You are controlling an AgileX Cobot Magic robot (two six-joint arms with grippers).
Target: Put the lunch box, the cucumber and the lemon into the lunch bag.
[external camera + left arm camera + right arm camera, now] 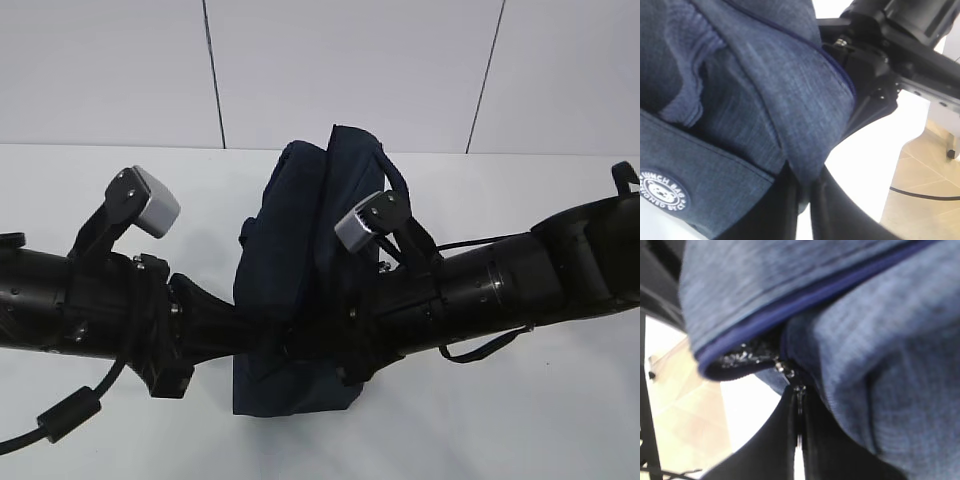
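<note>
The lunch bag (300, 290) stands in the middle of the surface (560, 420). The left arm (90, 305) reaches it from the left, the right arm (500, 280) from the right.

White surface (560, 420) fills the lower frame; behind it, a pale wall (350, 70) with two dark vertical seams. Left wrist view shows beige floor tiles (925, 175) at right, evenly lit.

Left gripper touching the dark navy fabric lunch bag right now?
Touching. Left wrist view shows the left gripper with its fingers closed on a fold of the dark navy fabric lunch bag, fabric pinched between them.
</note>
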